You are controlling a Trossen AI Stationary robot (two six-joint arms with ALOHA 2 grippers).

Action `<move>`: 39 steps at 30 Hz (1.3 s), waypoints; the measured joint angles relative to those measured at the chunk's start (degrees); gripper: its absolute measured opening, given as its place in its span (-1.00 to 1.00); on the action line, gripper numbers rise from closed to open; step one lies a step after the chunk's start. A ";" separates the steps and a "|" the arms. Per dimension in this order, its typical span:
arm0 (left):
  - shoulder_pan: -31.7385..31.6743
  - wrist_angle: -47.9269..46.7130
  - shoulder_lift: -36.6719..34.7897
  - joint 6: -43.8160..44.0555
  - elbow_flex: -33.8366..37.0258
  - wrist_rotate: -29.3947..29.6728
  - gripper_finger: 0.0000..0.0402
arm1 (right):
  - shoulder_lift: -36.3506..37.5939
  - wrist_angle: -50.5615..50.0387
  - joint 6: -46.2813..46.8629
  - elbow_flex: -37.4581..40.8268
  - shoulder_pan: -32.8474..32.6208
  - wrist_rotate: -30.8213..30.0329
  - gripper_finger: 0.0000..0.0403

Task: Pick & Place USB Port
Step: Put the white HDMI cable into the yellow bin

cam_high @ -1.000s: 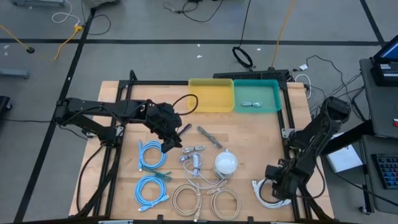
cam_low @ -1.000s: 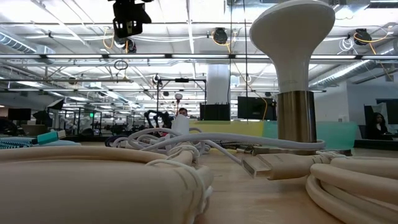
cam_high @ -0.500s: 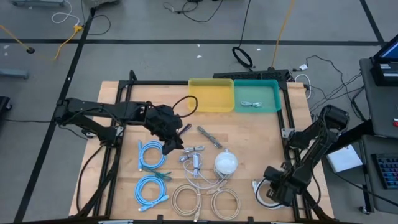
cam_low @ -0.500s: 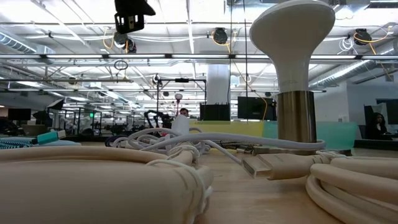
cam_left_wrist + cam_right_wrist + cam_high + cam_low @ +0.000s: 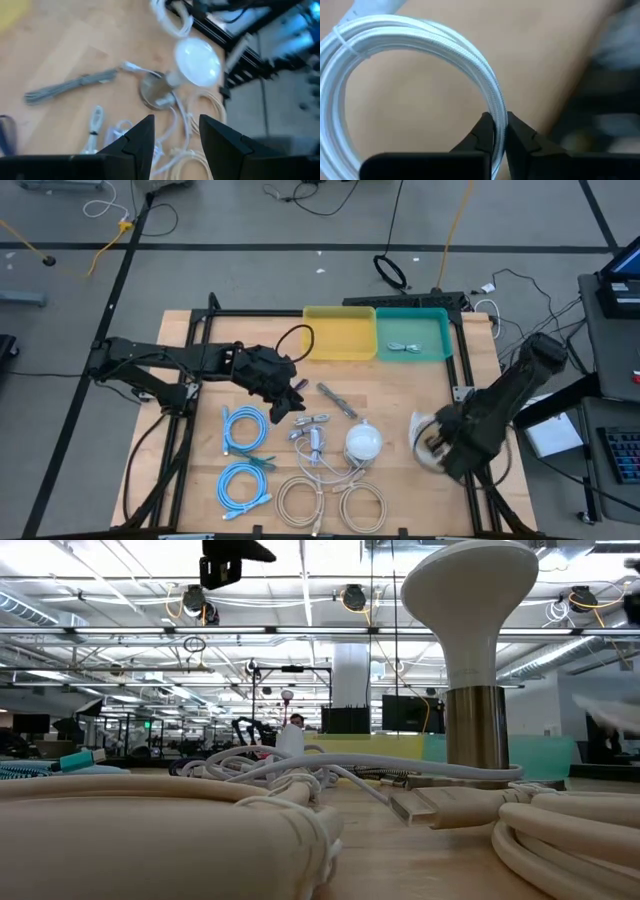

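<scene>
Right gripper (image 5: 500, 131) pinches the white coiled cable (image 5: 420, 37).
At the table's (image 5: 400, 395) four o'clock; left gripper (image 5: 175, 132) hangs parted, empty, near centre.

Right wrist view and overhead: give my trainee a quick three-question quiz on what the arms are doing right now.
1. True or false: the right gripper has its fingers shut on the coiled white USB cable.
2. Which bin holds a cable: A) yellow plastic bin, B) teal plastic bin?
3. Fill in: the left gripper, fingers open, looks down at the white dome-topped ______ on a metal base.

Key: 1 true. 2 B. 3 lamp.
</scene>
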State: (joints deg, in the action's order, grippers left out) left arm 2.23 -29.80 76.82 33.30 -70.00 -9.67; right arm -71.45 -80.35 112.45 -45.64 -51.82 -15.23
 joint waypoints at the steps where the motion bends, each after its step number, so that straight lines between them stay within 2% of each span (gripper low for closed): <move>1: -0.20 0.06 0.00 0.53 0.00 1.91 -0.22 | 1.34 -5.78 0.96 -1.23 0.84 -1.81 -0.93; 2: -0.51 0.15 0.00 1.32 0.00 3.34 -0.22 | 2.20 -10.79 1.82 -3.00 1.75 -4.40 -0.93; 3: -0.88 0.33 0.00 1.81 0.00 4.50 -0.22 | 3.35 -11.52 2.31 -4.72 2.81 -7.57 -0.93; 5: -1.66 1.55 0.00 2.42 0.00 5.48 -0.22 | 7.24 -7.52 -0.95 -5.56 6.20 -13.69 -0.93; 7: -2.44 2.51 0.00 2.60 0.00 5.80 -0.22 | 8.89 -6.09 -4.79 -5.42 9.56 -15.90 -0.93; 14: -7.50 8.32 0.37 3.21 0.00 9.11 -0.22 | 7.96 2.15 -25.13 -11.88 21.21 -27.02 -0.93; 17: -12.30 12.96 2.29 5.68 0.00 3.94 -0.22 | 7.24 11.18 -38.19 -15.80 26.91 -33.15 -0.93; 20: -16.62 19.72 4.71 6.95 0.04 -3.20 -0.22 | 7.05 27.23 -58.88 -18.78 32.67 -37.08 -0.93; 22: -19.43 23.92 5.84 8.10 0.04 -8.45 -0.22 | 7.10 39.81 -72.74 -19.58 36.57 -35.59 -0.93; 25: -22.99 34.46 7.42 11.02 0.04 -18.77 -0.22 | 7.08 55.07 -90.58 -19.59 41.54 -27.98 -0.93; 28: -25.50 43.92 7.90 15.01 0.01 -28.18 -0.22 | 7.12 60.24 -96.87 -19.59 45.74 -23.08 -0.93; 31: -26.85 46.53 8.07 17.82 0.00 -35.83 -0.22 | 7.24 58.53 -98.34 -19.59 49.03 -20.78 -0.93; 33: -26.83 45.12 8.11 17.92 0.00 -38.56 -0.22 | 6.94 56.49 -99.37 -19.55 50.55 -20.71 -0.93; 35: -26.16 42.63 8.09 17.50 0.00 -38.91 -0.22 | 6.27 55.63 -100.89 -19.55 51.85 -20.55 -0.93; 39: -24.18 32.68 8.10 12.86 0.00 -32.91 -0.22 | 4.35 55.70 -103.99 -19.55 53.84 -20.50 -0.93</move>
State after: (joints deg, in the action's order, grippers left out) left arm -21.95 2.89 84.91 46.17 -70.00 -42.58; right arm -67.10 -24.64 8.46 -65.19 2.02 -35.73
